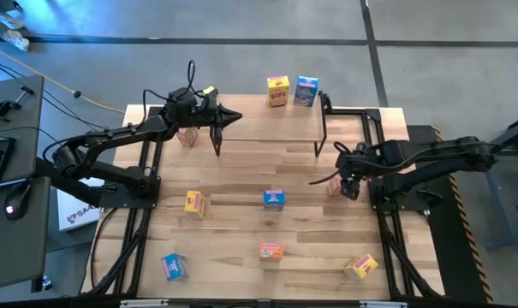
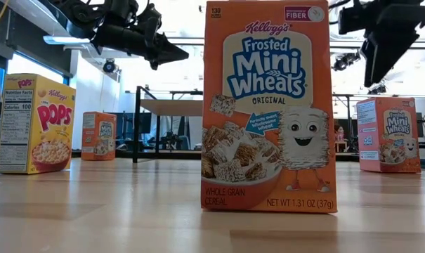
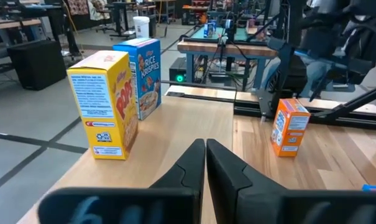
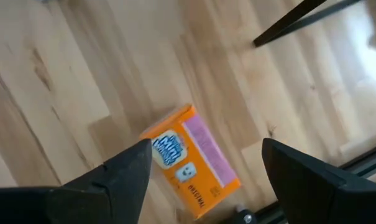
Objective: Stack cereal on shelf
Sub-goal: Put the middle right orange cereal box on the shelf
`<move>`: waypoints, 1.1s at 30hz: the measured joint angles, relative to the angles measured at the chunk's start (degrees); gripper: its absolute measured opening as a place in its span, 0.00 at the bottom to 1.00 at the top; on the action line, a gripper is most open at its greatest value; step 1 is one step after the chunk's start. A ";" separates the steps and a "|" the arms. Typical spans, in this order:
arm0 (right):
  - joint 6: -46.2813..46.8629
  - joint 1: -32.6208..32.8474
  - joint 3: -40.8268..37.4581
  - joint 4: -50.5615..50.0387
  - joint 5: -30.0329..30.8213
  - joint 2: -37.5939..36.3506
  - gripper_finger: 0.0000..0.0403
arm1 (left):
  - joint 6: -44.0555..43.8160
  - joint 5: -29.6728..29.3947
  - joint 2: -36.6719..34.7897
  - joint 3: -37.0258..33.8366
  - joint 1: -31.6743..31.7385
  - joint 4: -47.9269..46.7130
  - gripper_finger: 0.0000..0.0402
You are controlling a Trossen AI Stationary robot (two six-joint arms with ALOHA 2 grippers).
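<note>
Frosted Mini Wheats box (image 2: 268, 105) is standing upright closest to the low cam, orange, filling the mid of the frame; same box is sitting near the desk's (image 1: 233, 222) front centre in the high view (image 1: 270, 251). Yellow Pops box (image 2: 35, 124) is standing to its left in the low view.

Shelf (image 1: 267, 127) is sitting at the back of the desk. Two boxes are standing on its far edge: a yellow one (image 1: 277, 91) w/ a blue one (image 1: 306, 91) just beside it. Left wrist view is showing them as Pops (image 3: 104, 102) & Rice Krispies (image 3: 141, 74).

Left pincer (image 1: 228, 117) is hovering over the shelf's left part, fingers pressed together, holding nothing. An orange box (image 1: 187, 135) is standing under the left arm, by the shelf's left legs.

Right pincer (image 1: 351, 186) is hanging over the desk right of the shelf, fingers spread wide, nothing between them. Directly below it an orange box (image 4: 191, 162) is standing upright on the wood, not touching the fingers (image 4: 122, 171).

Rest of the cereal is sitting spread over the desk: yellow (image 1: 194, 203), blue (image 1: 273, 198), blue (image 1: 173, 266) at front left, yellow (image 1: 360, 266) at front right.
</note>
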 joint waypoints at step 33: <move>-10.31 -2.01 -2.87 -2.59 -6.06 8.11 0.59 | 0.52 -0.02 0.00 0.00 -1.60 -3.80 0.10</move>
